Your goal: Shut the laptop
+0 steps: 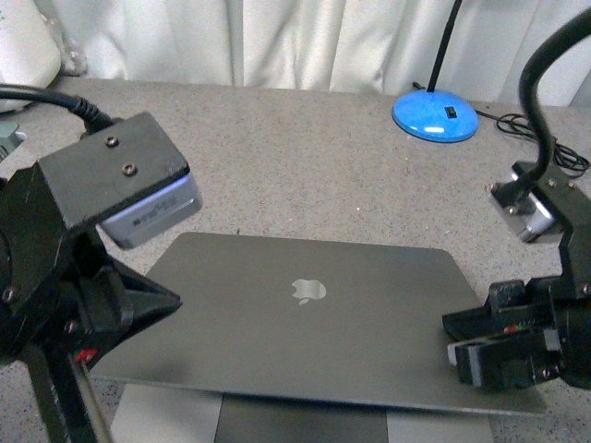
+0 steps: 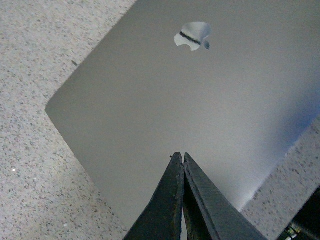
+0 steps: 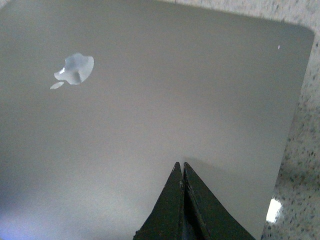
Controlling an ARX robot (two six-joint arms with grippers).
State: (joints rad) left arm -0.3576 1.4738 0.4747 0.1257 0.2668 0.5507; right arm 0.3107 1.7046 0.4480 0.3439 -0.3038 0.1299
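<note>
Gap shows at the laptop (image 1: 305, 318) front edge; left gripper (image 2: 180, 159) and right gripper (image 3: 179, 167), both clenched empty, should press down evenly and slowly until it seats flush.

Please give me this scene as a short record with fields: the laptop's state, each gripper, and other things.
laptop: grey-silver laptop, logo side of the lid up, lid lowered far; base shows beneath its near edge, so not fully closed
left gripper: left gripper shut, tips over the lid; contact unclear
right gripper: right gripper shut, tips over the lid near its corner
surface: speckled grey table
other: blue lamp base, far right, apart from the laptop
</note>
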